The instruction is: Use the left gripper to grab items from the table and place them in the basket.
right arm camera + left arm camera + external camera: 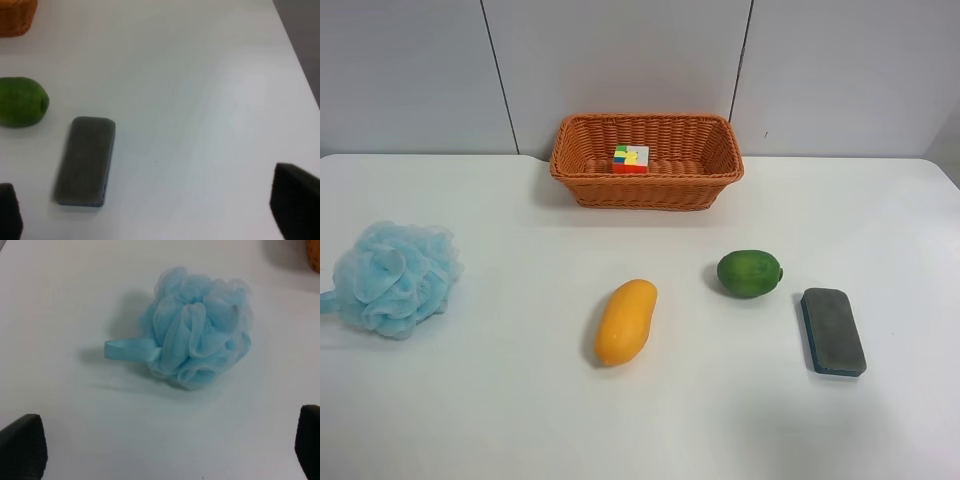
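Observation:
The wicker basket (650,192) stands at the back of the white table (500,400) with the puzzle cube (631,159) inside. The mango (625,321), green fruit (749,273), grey eraser (833,331) and blue pouf (395,277) lie on the table. No arm shows in the exterior high view. My left gripper (165,460) is open and empty, with the pouf (200,342) lying ahead between its spread fingers (22,445). My right gripper (150,215) is open and empty, with the eraser (86,160) and green fruit (21,101) in front of it.
A grey panelled wall (620,60) runs behind the table. A corner of the basket (17,17) shows in the right wrist view, and the table's edge (300,65) runs along one side there. The pouf has a blue ribbon loop (127,350).

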`<state>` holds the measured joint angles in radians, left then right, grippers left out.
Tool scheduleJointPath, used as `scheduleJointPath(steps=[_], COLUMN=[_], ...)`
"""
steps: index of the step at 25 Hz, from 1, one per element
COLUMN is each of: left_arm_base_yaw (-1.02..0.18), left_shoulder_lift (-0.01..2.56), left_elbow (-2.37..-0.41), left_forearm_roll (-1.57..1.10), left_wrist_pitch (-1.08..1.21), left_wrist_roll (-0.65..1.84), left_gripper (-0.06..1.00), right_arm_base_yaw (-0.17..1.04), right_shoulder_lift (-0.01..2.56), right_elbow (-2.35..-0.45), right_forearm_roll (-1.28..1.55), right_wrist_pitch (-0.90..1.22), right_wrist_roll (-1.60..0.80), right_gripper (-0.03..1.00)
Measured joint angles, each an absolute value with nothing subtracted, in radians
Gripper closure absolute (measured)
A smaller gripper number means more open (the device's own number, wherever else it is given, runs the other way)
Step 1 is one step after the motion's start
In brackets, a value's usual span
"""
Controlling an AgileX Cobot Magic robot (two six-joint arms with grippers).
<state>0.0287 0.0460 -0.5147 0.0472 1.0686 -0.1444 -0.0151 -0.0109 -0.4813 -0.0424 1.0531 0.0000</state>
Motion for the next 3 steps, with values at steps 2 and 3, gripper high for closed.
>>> scheduleJointPath(steps=[2,3], left_arm_base_yaw=[0.029,0.029], left_shoulder_lift=[0.046,0.046], left_elbow=[-0.515,-0.515], left_forearm_roll=[0.047,0.047], left_wrist_pitch=[1.069,1.069], left_wrist_roll=[-0.144,-0.144], left_gripper=[-0.05,-0.05], right_arm_base_yaw=[-0.015,-0.015], right_shoulder_lift=[-0.011,-0.011], right_elbow=[-0.481,-0.481], right_forearm_roll=[-0.042,-0.042], right_wrist_pitch=[1.053,1.053], right_wrist_roll=[0.0,0.0], right_gripper=[-0.03,-0.03])
